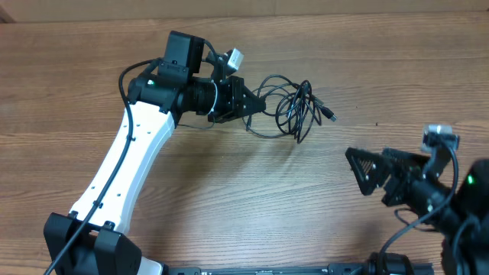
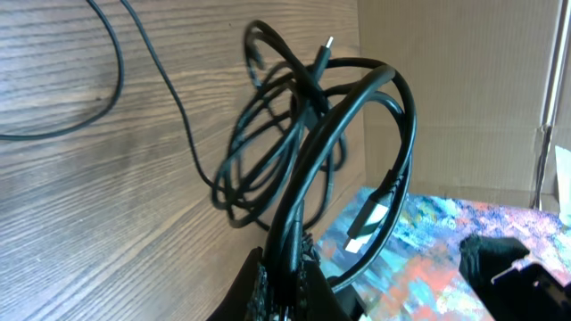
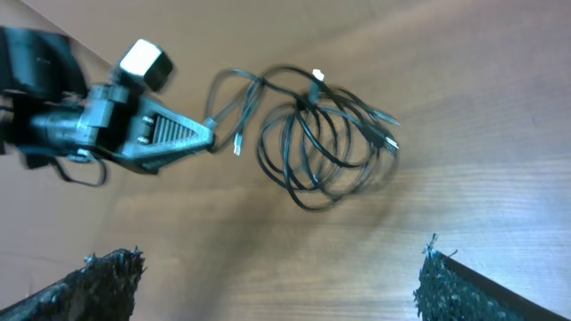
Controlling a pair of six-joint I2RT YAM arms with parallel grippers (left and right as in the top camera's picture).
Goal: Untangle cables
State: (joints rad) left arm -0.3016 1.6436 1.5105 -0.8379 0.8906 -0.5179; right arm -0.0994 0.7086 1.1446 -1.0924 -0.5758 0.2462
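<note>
– Cables: where are they on your screen?
– I have them as one black tangle of thin loops in the upper middle of the wooden surface, just right of my left claw. A plug end pokes out on the tangle's right side. From the right wrist camera the tangle's shadow falls offset on the wood, so the bunch looks raised rather than lying flat.
– And the left claw?
– Clenched on the cables. In the left wrist view several strands run straight down into the closed fingertips, and the loops fan out beyond them. One metal tip shows near the top. A single loose strand curves away over the wood at the upper left of that view.
– Right side?
– My right claw stands released, jaws wide, holding nothing. It sits low at the right of the surface, well apart from the tangle and pointing toward it. Its own camera looks out between its two dark pads at the tangle, with the left claw's tip just beside it.
</note>
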